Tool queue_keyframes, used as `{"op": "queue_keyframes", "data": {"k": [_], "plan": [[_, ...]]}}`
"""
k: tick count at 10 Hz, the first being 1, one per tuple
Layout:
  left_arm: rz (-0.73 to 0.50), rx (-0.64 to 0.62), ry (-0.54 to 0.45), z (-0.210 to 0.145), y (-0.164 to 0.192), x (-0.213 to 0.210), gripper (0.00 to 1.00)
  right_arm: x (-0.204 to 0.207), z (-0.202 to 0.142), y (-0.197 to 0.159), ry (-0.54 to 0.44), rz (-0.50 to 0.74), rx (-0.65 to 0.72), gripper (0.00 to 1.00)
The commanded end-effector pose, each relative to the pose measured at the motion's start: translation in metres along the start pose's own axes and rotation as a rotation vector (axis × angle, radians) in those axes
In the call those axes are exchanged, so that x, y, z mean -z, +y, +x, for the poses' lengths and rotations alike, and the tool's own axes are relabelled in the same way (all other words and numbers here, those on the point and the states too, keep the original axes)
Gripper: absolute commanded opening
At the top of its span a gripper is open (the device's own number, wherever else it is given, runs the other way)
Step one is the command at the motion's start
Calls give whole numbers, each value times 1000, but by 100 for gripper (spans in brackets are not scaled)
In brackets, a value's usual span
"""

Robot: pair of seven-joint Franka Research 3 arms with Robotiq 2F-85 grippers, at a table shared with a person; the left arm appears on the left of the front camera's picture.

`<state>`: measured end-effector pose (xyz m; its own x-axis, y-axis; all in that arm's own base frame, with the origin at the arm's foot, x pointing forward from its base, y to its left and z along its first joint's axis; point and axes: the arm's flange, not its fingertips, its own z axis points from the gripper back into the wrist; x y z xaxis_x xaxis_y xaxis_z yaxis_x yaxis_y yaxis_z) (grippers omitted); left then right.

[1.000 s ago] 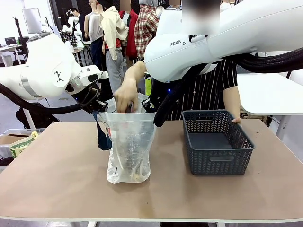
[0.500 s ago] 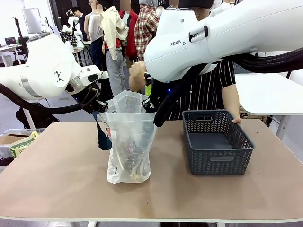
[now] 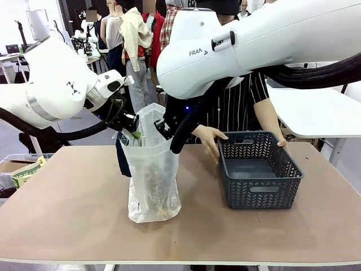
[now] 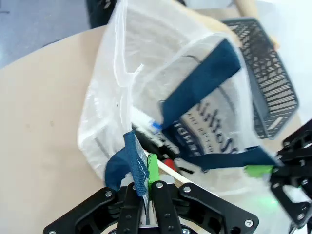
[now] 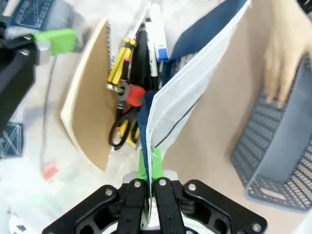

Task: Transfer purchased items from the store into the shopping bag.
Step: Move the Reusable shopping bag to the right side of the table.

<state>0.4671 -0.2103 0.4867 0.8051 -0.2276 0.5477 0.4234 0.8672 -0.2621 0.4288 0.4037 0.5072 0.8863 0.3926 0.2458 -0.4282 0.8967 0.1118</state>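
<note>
Translucent white plastic, the shopping bag [image 3: 151,169] stands upright on the brown table [image 3: 67,192], left of centre, mouth held wide by both arms. At its 10 o'clock rim the left gripper [image 3: 128,123] is clamped on the edge; the left wrist view shows the jaws pressed together on the dark blue rim strip [image 4: 138,168], one green pad [image 4: 152,168] against it. Through the bag's wall lie the purchased items [image 4: 158,146]: slim sticks, black, white and red. At the bag's 1 o'clock rim the right gripper [image 3: 163,129] pinches the opposite edge; the right wrist view shows the jaws closed on the white-and-blue rim [image 5: 148,151]. Down inside from there: yellow and black sticks, a white pen with blue band, scissors [image 5: 123,127] with yellow-black handles, a brown spiral notebook [image 5: 87,102]. Further right, at 3 o'clock from the bag, the dark grey lattice basket [image 3: 258,169] sits on the table. The person's hand [image 3: 211,138] rests at its far-left rim; the other hand [image 3: 281,143] is at its far-right corner.
</note>
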Motion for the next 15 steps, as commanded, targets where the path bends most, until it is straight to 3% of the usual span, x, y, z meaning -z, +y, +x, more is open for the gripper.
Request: {"op": "queue_keyframes", "data": {"k": [1,2,3,5,9,15], "plan": [[-102,-29,-37,-16,13,-3,0,4,9,5,-30,17,-34,0],[-115,-54,-37,-17,14,-2,0,3,10,6,-43,32,-36,0],[-136,-70,-45,-18,15,-3,12,2,9,7,-56,49,-57,0],[-208,-111,-71,-21,19,-5,49,2,12,12,-71,99,-109,0],[-365,-117,-98,-24,30,-6,49,14,28,22,-46,153,-164,0],[-461,-88,-160,-24,42,-3,49,19,35,39,-67,216,-247,0]]}}
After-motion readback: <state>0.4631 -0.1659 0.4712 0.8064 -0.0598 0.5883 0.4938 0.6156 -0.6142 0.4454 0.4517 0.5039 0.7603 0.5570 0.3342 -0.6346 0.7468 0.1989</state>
